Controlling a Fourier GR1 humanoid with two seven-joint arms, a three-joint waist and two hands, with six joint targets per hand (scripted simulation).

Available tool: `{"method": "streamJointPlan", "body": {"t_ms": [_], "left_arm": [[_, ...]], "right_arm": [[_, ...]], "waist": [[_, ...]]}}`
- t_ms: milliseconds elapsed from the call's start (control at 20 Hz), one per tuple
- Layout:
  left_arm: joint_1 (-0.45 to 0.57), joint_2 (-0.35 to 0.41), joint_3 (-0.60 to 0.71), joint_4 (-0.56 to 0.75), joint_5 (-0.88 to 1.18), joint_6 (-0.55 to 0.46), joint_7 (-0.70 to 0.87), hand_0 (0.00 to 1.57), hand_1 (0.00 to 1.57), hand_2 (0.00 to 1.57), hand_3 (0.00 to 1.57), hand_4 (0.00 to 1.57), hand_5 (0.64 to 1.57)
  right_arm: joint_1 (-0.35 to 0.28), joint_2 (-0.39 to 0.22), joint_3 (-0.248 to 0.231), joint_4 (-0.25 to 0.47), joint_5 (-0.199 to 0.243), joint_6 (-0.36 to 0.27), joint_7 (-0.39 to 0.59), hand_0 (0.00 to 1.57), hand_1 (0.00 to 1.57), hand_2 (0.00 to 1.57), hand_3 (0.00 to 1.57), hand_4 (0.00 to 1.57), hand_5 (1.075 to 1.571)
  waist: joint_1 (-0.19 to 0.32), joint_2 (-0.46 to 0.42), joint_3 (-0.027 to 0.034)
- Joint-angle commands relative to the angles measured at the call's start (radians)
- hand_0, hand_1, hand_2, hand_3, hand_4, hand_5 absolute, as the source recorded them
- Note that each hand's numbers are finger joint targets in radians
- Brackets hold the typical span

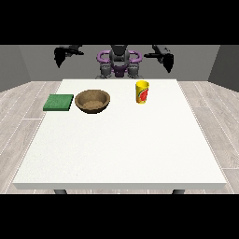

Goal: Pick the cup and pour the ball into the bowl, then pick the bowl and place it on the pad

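Ball unseen inside upright cup (142, 92)

The table (121, 140) has a flat matt white top with a faint speckle, kind of like laminate. In front of the hand at the view's right (166, 59), which is plain matt black, the cup (142, 92) looks like smooth yellow plastic with a red patch. Nearer the hand at the view's left (59, 56), the bowl (93, 101) looks like brown wood, grainy inside, and the pad (59, 102) beside it is dull green, a bit foamy or cloth-like.
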Motion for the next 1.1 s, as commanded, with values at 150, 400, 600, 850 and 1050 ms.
{"method": "streamJointPlan", "body": {"t_ms": [150,400,600,850,1050], "left_arm": [[-0.047,-0.071,-0.023,0.212,-0.069,0.043,-0.244,0.00,0.00,0.00,0.00,0.00,1.519],[-0.114,-0.104,-0.030,0.391,-0.133,0.132,-0.382,0.00,0.00,0.00,0.00,0.00,1.528],[-0.208,-0.044,0.048,0.550,-0.095,0.135,-0.406,0.00,0.00,0.00,0.00,0.00,1.518],[-0.234,-0.022,0.066,0.692,-0.090,0.112,-0.547,0.00,0.00,0.00,0.00,0.00,1.520],[-0.300,-0.026,0.076,0.825,-0.097,0.127,-0.651,0.00,0.00,0.00,0.00,0.00,1.521]], "right_arm": [[-0.059,-0.021,-0.033,0.093,0.019,0.031,-0.113,0.00,0.00,0.00,0.00,0.00,1.571],[-0.069,-0.020,-0.026,0.116,0.016,0.062,-0.149,0.00,0.00,0.00,0.00,0.00,1.570],[-0.041,-0.036,-0.038,0.111,-0.019,0.107,-0.125,0.00,0.00,0.00,0.00,0.00,1.570],[-0.031,-0.007,-0.019,0.160,0.036,0.104,-0.225,0.00,0.00,0.00,0.00,0.00,1.571],[-0.086,0.012,-0.005,0.143,0.052,0.057,-0.202,0.00,0.00,0.00,0.00,0.00,1.571]], "waist": [[-0.020,0.094,0.0000],[-0.060,0.126,-0.0001],[-0.092,0.107,-0.0003],[-0.073,0.129,-0.0003],[-0.077,0.172,-0.0005]]}}
